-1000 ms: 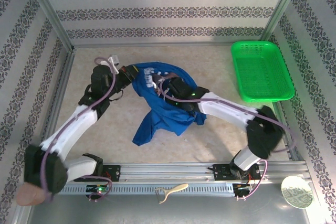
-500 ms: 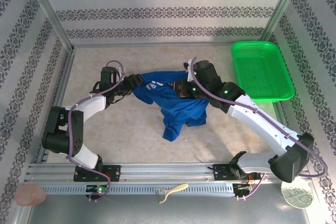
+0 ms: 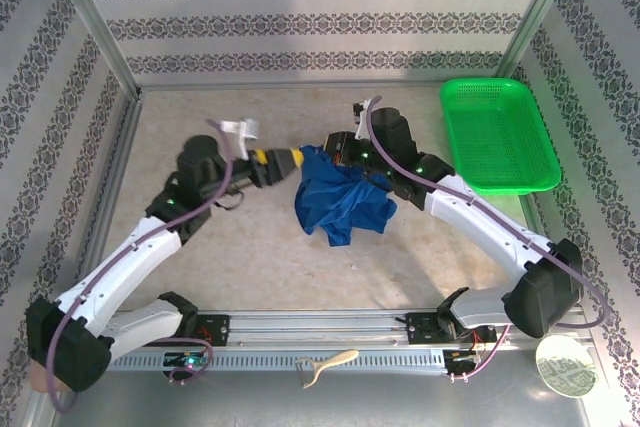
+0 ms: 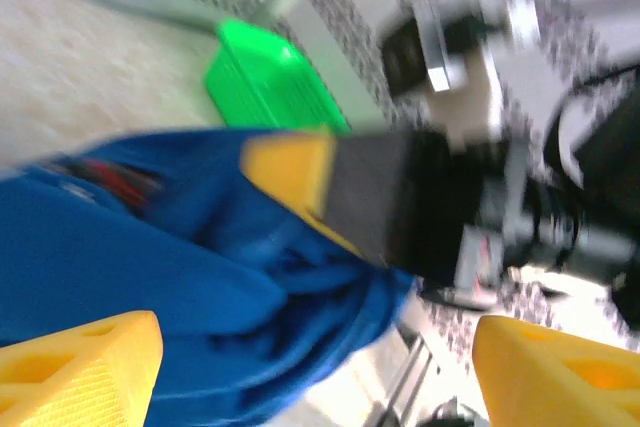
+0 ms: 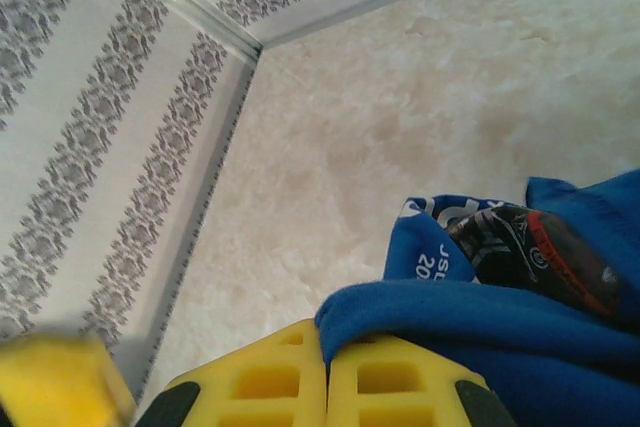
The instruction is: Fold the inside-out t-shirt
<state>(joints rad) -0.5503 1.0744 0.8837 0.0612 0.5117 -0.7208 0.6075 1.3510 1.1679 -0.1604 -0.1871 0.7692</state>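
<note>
The inside-out t-shirt is a royal blue bunch hanging over the middle of the table, with white print on a fold. My right gripper is shut on its top edge, and the cloth is pinched between the yellow fingers. My left gripper stands just left of the shirt with its jaws wide open. In the left wrist view, which is blurred, the t-shirt lies ahead of the two spread fingertips and nothing is clamped.
A green mesh basket sits at the back right near the wall. Patterned walls and metal posts enclose the table. The arm rail runs along the near edge, with a cream hook and a round disc in front of it.
My left gripper has opened and let go of the shirt. The shirt, earlier stretched between both grippers, now hangs bunched from the right gripper alone.
</note>
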